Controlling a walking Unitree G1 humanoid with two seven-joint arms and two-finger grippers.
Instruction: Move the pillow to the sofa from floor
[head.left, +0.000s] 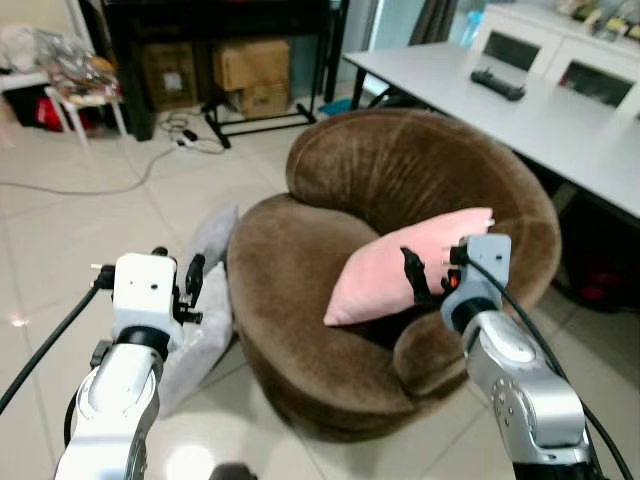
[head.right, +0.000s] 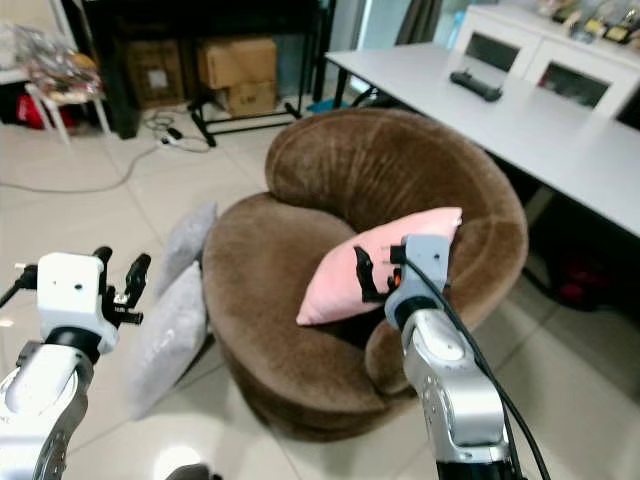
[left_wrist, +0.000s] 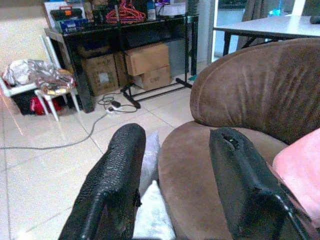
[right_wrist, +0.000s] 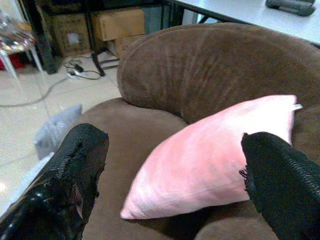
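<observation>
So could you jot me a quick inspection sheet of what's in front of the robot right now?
Surface: pale tiled floor.
Job's things: pink pillow leaning on the seat of the brown sofa; two grey pillows on the floor against its side.
Clutter: cardboard boxes under a dark rack.
Grippers: left gripper open, empty; right gripper open, facing the pink pillow.
Cables: power strip and cord on the floor.
Surroundings: white table, remote on it.
</observation>
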